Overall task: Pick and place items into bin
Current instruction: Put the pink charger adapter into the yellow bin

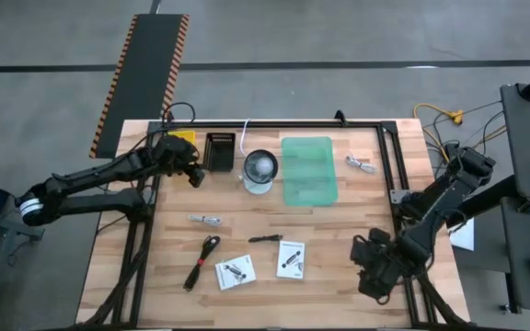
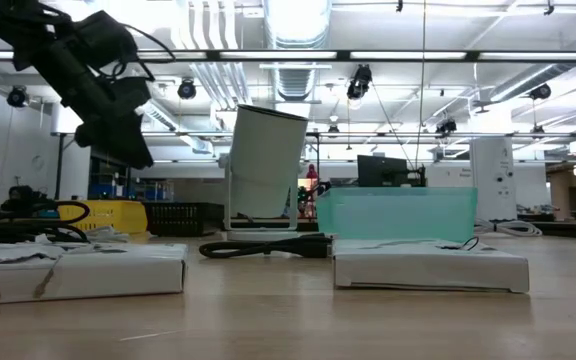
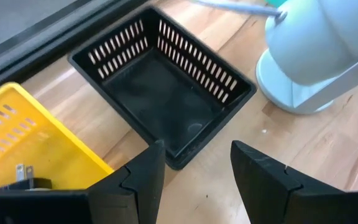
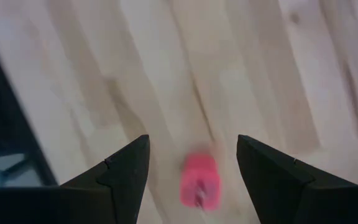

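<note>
My left gripper (image 3: 194, 155) is open and hovers above the table beside the black slotted bin (image 3: 160, 84), near the far left (image 1: 191, 173). My right gripper (image 4: 194, 158) is open over a small red knob (image 4: 199, 179) that lies on the wood between its fingers, near the table's near right corner (image 1: 373, 267). Two white packets (image 1: 236, 272) (image 1: 291, 259), a black cable (image 1: 202, 260), a second, short black cable (image 1: 265, 238) and bundled light grey cables lie flat on the table. The low view shows the packets (image 2: 73, 268) (image 2: 428, 265) up close.
A yellow bin (image 3: 23, 149) stands beside the black one. A white round device (image 1: 259, 171) and a translucent green tray (image 1: 309, 169) sit at the far middle. A black frame rail (image 1: 390, 175) runs along the table's right side. Bare wood lies in the middle (image 1: 274, 216).
</note>
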Available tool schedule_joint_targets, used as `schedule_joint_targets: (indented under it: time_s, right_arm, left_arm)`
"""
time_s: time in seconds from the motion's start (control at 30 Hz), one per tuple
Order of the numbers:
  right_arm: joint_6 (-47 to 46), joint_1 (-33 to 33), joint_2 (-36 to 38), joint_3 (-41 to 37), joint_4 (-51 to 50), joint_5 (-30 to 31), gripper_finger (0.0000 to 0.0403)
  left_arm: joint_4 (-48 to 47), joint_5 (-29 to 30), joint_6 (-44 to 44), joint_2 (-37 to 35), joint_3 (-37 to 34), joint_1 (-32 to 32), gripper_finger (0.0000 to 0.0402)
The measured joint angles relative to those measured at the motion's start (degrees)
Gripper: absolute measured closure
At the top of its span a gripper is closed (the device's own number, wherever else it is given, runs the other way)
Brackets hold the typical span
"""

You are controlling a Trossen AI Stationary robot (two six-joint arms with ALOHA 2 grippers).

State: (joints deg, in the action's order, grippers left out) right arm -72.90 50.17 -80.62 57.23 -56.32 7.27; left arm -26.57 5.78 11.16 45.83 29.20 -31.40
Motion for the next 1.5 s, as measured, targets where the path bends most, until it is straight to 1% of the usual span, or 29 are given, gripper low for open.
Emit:
schedule_joint_targets:
  time_s: [0.17,0.37,0.8,0.93,1.17,1.27,1.5]
  right_arm:
    - [-6.90,3.90,-0.02,-0.07,-4.89,0.17,0.0177]
    - [-10.96,5.75,-0.02,-1.28,-4.54,1.71,0.0177]
    - [-16.96,7.34,-0.07,-3.44,-3.13,0.31,0.0177]
    - [-16.64,7.34,-0.65,-3.53,-1.33,0.33,0.0177]
    - [-11.29,7.66,-3.70,-4.23,-0.16,0.04,0.0177]
    - [-9.73,8.11,-5.07,-4.24,0.12,-1.11,0.0177]
    - [-9.36,8.96,-5.88,-4.24,1.84,-1.88,0.0177]
  left_arm:
    - [0.03,0.00,0.26,-0.01,-0.75,0.00,0.0235]
    - [0.09,0.00,0.26,-0.01,-0.75,0.00,0.0235]
    - [0.24,0.02,0.24,-0.07,-0.75,0.00,0.0235]
    - [0.35,0.02,0.23,-0.08,-0.75,0.00,0.0235]
    - [0.47,0.02,0.23,-0.10,-0.75,0.00,0.0235]
    - [0.64,0.04,0.22,-0.10,-0.75,0.00,0.0235]
    - [0.68,0.04,0.22,-0.12,-0.75,0.00,0.0235]
